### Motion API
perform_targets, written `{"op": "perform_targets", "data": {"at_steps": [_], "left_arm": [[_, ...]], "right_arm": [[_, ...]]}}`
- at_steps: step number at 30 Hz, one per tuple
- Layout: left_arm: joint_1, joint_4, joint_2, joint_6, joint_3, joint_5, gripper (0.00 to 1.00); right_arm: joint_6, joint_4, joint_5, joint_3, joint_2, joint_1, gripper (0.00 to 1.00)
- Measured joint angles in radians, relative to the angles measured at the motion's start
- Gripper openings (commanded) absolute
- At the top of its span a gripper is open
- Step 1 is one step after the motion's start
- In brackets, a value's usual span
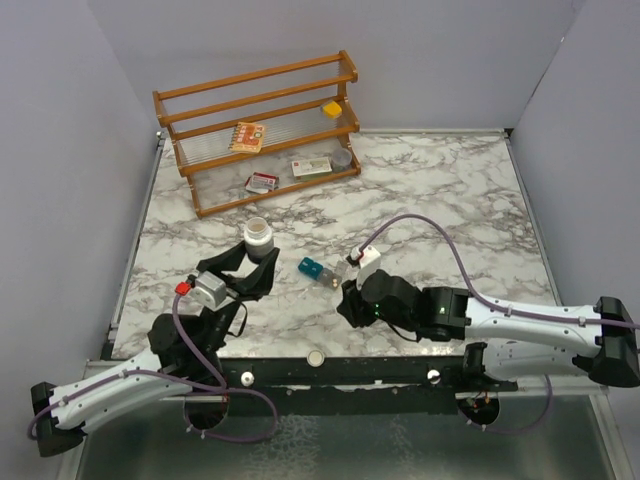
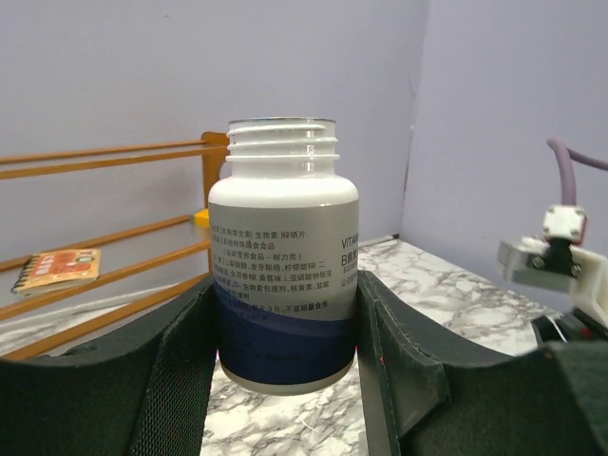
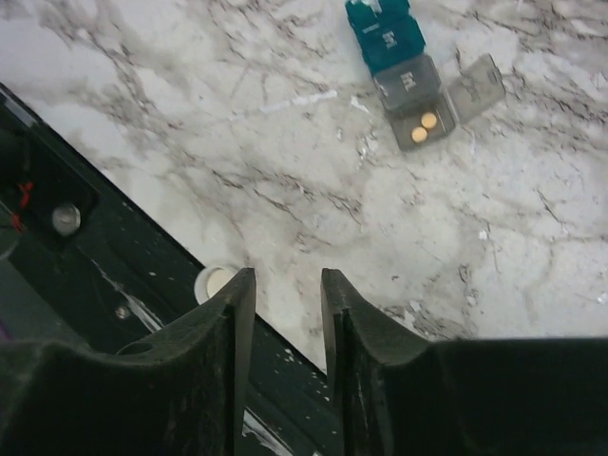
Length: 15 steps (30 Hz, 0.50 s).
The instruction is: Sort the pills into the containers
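My left gripper (image 2: pixel 283 332) is clenched on a white plastic bottle (image 2: pixel 283 275) with a dark blue lower band and a printed label. The bottle stands upright between my two black fingers (image 2: pixel 176 380), one pad against each side of its body. Its threaded neck is uncapped. Its base is clear of the white-and-grey marbled table (image 1: pixel 450 190).

My right gripper (image 3: pixel 285 313) is released: the jaws stand a narrow gap apart and nothing sits between them. It hangs over the near part of the table, close to the black rail (image 1: pixel 380 372) along the near edge.

The strip of small joined square compartments, teal-blue and translucent grey plastic (image 3: pixel 397 57), lies flat on the table to the right of the bottle and just beyond my right gripper, touching neither. Its teal end points left, its grey end right. The last grey compartment has its lid flipped open, and two small round orange-yellow pills (image 3: pixel 429 121) lie inside it, side by side. The other compartments in view have their lids down.

A small round white cap (image 3: pixel 215 282) lies where the marble meets the rail, near and left of my right gripper.

A brown wooden rack (image 1: pixel 262 120) stands at the far left, well apart from both grippers.
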State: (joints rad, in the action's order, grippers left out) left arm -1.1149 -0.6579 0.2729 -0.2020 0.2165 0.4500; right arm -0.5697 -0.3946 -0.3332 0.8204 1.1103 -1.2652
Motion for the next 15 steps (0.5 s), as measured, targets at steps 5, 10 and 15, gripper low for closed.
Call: {"op": "perform_targets", "data": {"at_steps": [5, 10, 15], "left_arm": [[0.0, 0.02, -0.043, -0.006, 0.002, 0.072, 0.0], [0.0, 0.048, -0.04, -0.007, 0.006, 0.114, 0.0], [0.0, 0.079, -0.024, 0.002, 0.021, 0.14, 0.0]], "right_arm": [[-0.06, -0.023, -0.009, -0.069, -0.013, -0.04, 0.52], [-0.093, -0.008, -0.011, -0.087, 0.09, -0.126, 0.54], [-0.113, 0.031, -0.01, -0.088, 0.206, -0.18, 0.48]]}}
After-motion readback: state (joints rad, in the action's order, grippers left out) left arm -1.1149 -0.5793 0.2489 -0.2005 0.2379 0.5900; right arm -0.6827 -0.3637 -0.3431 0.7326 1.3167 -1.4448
